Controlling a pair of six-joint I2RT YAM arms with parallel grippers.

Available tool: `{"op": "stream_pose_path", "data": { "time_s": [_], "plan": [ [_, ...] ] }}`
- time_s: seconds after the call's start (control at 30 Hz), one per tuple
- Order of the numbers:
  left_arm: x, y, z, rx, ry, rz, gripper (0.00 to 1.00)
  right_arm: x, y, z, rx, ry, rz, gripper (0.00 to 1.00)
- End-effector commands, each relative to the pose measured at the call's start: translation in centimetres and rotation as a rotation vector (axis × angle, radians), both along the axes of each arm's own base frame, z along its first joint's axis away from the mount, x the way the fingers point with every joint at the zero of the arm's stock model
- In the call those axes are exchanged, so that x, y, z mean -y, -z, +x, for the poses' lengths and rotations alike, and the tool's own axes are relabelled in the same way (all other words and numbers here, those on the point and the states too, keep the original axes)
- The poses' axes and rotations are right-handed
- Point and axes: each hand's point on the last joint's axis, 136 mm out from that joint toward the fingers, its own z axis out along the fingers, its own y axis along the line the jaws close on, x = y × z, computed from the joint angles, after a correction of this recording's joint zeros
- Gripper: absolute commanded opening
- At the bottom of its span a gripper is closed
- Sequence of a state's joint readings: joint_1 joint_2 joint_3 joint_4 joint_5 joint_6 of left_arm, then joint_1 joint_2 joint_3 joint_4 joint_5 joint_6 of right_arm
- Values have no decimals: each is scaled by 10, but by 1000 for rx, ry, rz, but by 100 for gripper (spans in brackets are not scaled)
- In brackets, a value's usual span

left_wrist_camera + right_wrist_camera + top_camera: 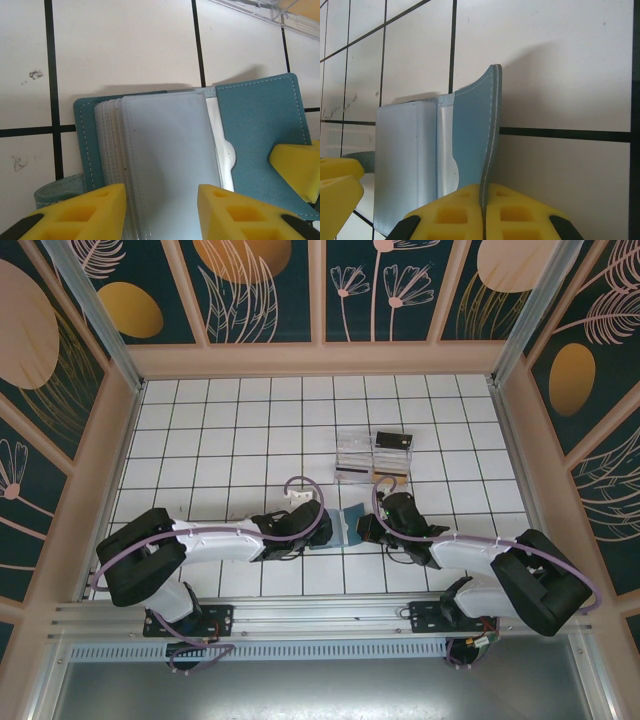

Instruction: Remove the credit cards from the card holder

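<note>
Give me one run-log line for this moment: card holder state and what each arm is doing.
card holder: open on tiles | left gripper: jaws open astride plastic sleeves | right gripper: jaws shut on its raised cover

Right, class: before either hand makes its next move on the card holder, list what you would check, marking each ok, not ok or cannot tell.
1. Card holder is open: ok.
2. Right hand shut on the cover's edge: ok.
3. Left hand open, fingers apart over the plastic sleeves: ok.
4. A card visible inside the sleeves: cannot tell, they are cloudy.
5. Clear box stands apart from the holder: ok.
</note>
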State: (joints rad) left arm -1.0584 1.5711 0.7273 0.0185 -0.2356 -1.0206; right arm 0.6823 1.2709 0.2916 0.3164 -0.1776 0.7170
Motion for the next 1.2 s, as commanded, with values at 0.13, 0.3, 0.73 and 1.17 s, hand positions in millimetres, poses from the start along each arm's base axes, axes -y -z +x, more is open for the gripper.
{"op": "stream_pose_path", "data": {
  "time_s": [0.13,0.3,0.73,1.17],
  "plan": [
    [3,13,-1,-26,23,32,43,4,10,-7,-39,0,-14,8],
    [10,15,-2,-31,45,7,41,4,10,-7,-40,0,-14,8],
    [-1,-4,4,11,3,26,41,4,12,-8,-44,1,-13,8],
    [9,11,-1,-24,41,18,40,4,13,-9,-47,2,-14,8]
  ]
}}
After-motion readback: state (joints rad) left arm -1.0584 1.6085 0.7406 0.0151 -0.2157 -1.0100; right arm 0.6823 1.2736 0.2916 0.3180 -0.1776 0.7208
